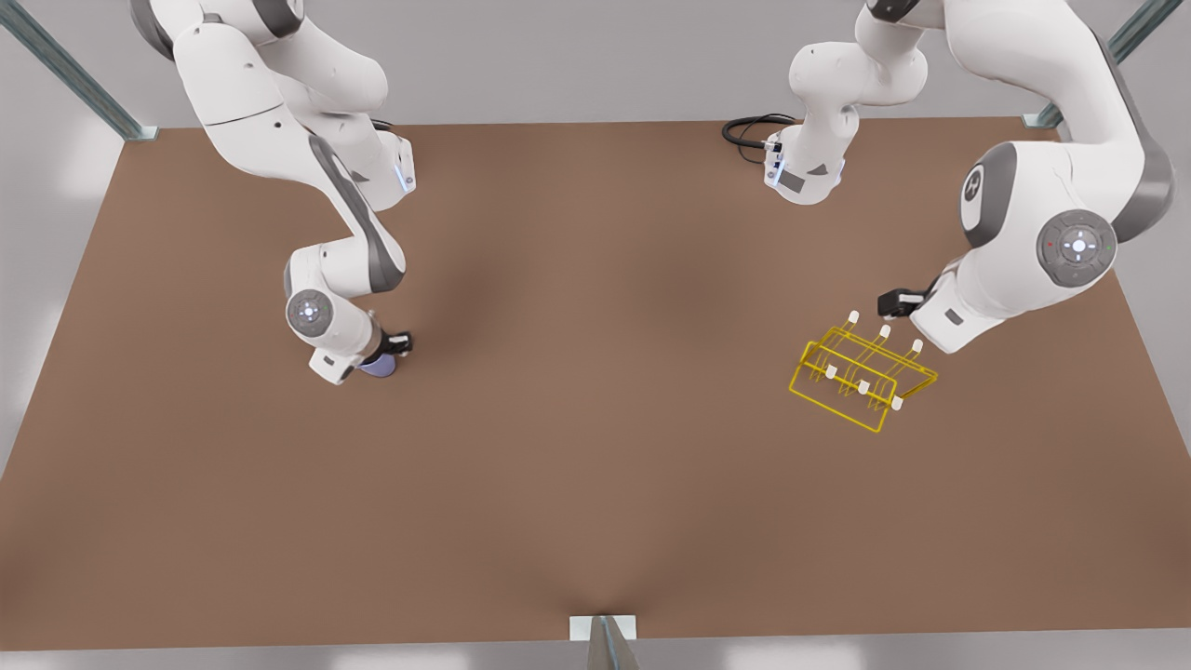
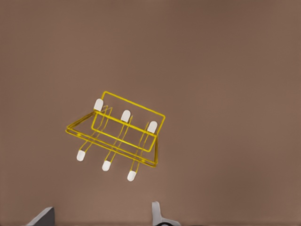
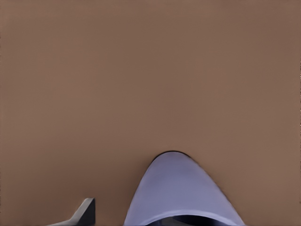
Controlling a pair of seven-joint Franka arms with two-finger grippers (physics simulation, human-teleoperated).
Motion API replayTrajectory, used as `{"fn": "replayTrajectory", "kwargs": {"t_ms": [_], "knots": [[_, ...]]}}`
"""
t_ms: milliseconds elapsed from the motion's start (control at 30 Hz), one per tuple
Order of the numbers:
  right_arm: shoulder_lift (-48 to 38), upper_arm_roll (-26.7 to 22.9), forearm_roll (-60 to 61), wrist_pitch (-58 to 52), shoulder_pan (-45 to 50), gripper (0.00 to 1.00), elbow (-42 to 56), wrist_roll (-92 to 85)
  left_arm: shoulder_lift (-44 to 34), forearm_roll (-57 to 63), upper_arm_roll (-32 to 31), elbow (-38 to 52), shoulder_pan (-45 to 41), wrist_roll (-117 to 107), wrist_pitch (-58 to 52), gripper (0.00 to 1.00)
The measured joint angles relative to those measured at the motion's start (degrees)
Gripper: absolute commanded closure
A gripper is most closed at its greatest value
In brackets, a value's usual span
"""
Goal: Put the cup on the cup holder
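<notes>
Cup (image 1: 380, 366): on desk (image 1: 595, 484), front view's left, right hand (image 1: 389, 352) around it, closure cannot tell. Cup holder (image 1: 861, 380): front view's right, well apart; left hand (image 1: 895, 302) waits beside it, fingers spread. Advice: grip squarely, lift vertically, seat over a prong

The cup (image 1: 379, 367) sits mostly hidden under the right tool (image 1: 386, 352), whose grip cannot be judged.

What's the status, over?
Right gripper at the cup. Left gripper hovers beside the holder. Table between them bare.
</notes>
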Motion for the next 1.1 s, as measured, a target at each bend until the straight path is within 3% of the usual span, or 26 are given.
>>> {"fn": "replayTrajectory", "kwargs": {"t_ms": [300, 400, 567, 700, 867, 967, 1100], "knots": [[-0.20, 0.24, -0.45, 4.66, -0.77, 0.79, 1.43, -2.70, -0.05, -0.19, -0.57, 0.02, -0.02, 0.09, -1.37, 0.00], [-0.42, 2.36, -0.19, 5.44, 1.93, 0.79, 6.80, -2.88, 0.04, -0.39, -0.47, 0.02, -0.04, 0.11, -1.53, 0.00], [7.97, 1.80, 13.21, 4.99, 12.13, 0.79, 27.88, -0.62, 0.23, -0.45, -0.58, 0.03, -0.06, 0.10, -1.63, 0.00], [21.79, 1.23, 28.48, 3.81, 18.73, 0.79, 47.86, 0.94, 0.36, -0.48, -0.74, 0.03, -0.11, 0.09, -1.68, 0.00], [36.68, 5.10, 45.57, 4.77, 27.17, 0.79, 68.38, 2.72, 0.63, -0.49, -0.73, 0.02, -0.27, 0.01, -1.72, 0.00], [48.35, -0.91, 50.55, 7.96, 39.96, 0.79, 84.11, 5.14, 1.03, -0.43, -0.75, 0.03, -0.73, -0.10, -1.70, 0.00], [54.48, -2.50, 52.78, 9.55, 43.82, 0.79, 89.85, 8.48, 2.82, -0.22, -0.76, 0.07, -1.50, -0.35, -1.67, 0.00]]}}
